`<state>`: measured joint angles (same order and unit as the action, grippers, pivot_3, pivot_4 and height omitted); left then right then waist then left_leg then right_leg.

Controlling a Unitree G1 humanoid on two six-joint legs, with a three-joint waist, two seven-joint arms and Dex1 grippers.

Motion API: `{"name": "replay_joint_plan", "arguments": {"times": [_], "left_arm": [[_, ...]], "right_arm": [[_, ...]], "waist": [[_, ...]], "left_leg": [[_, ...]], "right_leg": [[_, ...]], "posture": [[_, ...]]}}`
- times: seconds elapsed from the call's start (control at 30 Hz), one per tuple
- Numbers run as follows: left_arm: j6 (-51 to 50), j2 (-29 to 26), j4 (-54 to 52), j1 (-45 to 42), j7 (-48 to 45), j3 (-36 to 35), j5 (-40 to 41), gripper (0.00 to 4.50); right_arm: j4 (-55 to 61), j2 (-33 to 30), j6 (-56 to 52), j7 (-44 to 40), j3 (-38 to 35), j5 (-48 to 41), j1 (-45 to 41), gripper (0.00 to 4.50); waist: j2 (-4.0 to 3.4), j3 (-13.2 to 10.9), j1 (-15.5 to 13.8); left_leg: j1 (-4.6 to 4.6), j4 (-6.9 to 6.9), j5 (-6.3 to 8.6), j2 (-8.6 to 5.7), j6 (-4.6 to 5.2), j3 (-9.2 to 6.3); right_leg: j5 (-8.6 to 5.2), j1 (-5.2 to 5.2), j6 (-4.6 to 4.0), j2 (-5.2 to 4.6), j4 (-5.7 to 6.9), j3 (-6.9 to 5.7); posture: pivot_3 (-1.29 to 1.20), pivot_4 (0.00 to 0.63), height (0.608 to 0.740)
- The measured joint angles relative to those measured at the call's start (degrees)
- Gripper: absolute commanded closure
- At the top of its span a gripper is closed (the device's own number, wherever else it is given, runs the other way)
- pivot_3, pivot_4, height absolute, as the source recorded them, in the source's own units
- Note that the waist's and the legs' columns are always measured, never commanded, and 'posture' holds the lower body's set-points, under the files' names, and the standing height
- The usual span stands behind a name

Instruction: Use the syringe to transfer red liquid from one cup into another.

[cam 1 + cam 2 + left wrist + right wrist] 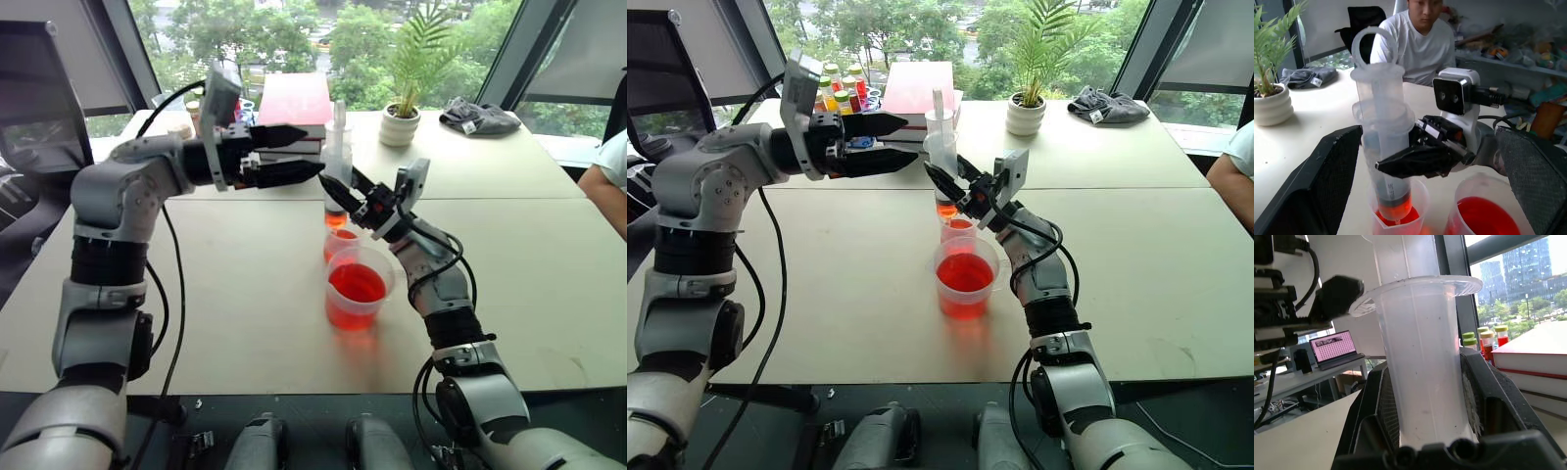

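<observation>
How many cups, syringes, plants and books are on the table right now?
Cups: 2, wide cup and narrow cup
Syringes: 1, syringe
Potted plants: 1, plant
Books: 3, stacked books
Total: 7

Pale table (245,323), two cups (357,290), books (294,103), plant pot (399,125)

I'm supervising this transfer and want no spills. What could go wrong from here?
The syringe, gripped by the right end effector, stands tip-down in the narrow smaller cup: a sideways nudge might tip it. The open left end effector beside the plunger may knock it. The larger cup stands close by.
</observation>
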<state>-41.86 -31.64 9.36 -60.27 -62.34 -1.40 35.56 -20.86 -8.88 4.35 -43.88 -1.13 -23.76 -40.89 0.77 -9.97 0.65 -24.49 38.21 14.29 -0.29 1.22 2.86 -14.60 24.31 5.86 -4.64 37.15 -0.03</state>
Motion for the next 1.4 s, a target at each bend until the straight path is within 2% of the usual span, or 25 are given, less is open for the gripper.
{"name": "replay_joint_plan", "arguments": {"times": [0.2,0.4,0.5,0.73,1.07,1.4], "left_arm": [[3.17,4.28,5.38,-5.43,-0.02,0.42,-1.19,0.05],[4.63,6.62,8.89,-6.18,-1.73,1.48,-2.46,0.05],[5.11,7.69,9.66,-6.27,-2.59,2.46,-2.75,0.90],[6.50,9.24,12.79,-7.56,-1.84,1.87,-4.81,4.47],[9.93,10.84,15.34,-7.99,-2.28,1.93,-7.69,4.47],[12.30,11.68,15.17,-7.01,-2.90,2.28,-8.88,4.47]], "right_arm": [[-0.84,0.03,1.78,-0.73,-0.13,0.68,0.03,3.12],[-0.86,-0.14,2.21,-0.93,-0.67,1.16,0.44,3.12],[-0.96,-0.16,2.19,-1.03,-0.62,1.57,0.44,3.12],[-0.98,-0.59,2.31,-1.81,-0.77,1.73,0.45,3.12],[-0.58,-1.37,1.21,-1.71,-1.36,2.21,0.79,3.12],[6.13,-3.52,-5.78,-0.77,-1.63,2.05,1.99,3.12]], "waist": [[0.00,0.00,0.25],[0.00,0.00,0.41],[0.00,0.00,0.36],[0.00,0.00,0.25],[0.00,0.00,0.29],[0.00,0.00,0.22]], "left_leg": [[0.04,-0.03,-0.01,0.03,-0.02,-0.01],[0.04,-0.04,-0.01,0.04,-0.02,-0.01],[0.04,-0.03,-0.01,0.03,-0.02,0.00],[0.04,-0.03,-0.01,0.03,-0.02,0.00],[0.03,-0.04,-0.01,0.03,-0.02,0.00],[0.03,-0.03,-0.01,0.03,-0.02,0.00]], "right_leg": [[0.00,0.01,0.00,0.04,0.05,0.00],[0.00,0.02,0.00,0.05,0.05,0.00],[0.00,0.02,0.00,0.04,0.04,0.00],[0.00,0.02,0.00,0.04,0.04,0.00],[0.00,0.02,0.00,0.04,0.04,0.00],[0.00,0.02,0.00,0.02,0.04,0.00]], "posture": [[0.00,0.150,0.740],[0.00,0.150,0.740],[0.00,0.150,0.740],[0.00,0.150,0.740],[0.00,0.150,0.740],[0.00,0.150,0.740]]}}
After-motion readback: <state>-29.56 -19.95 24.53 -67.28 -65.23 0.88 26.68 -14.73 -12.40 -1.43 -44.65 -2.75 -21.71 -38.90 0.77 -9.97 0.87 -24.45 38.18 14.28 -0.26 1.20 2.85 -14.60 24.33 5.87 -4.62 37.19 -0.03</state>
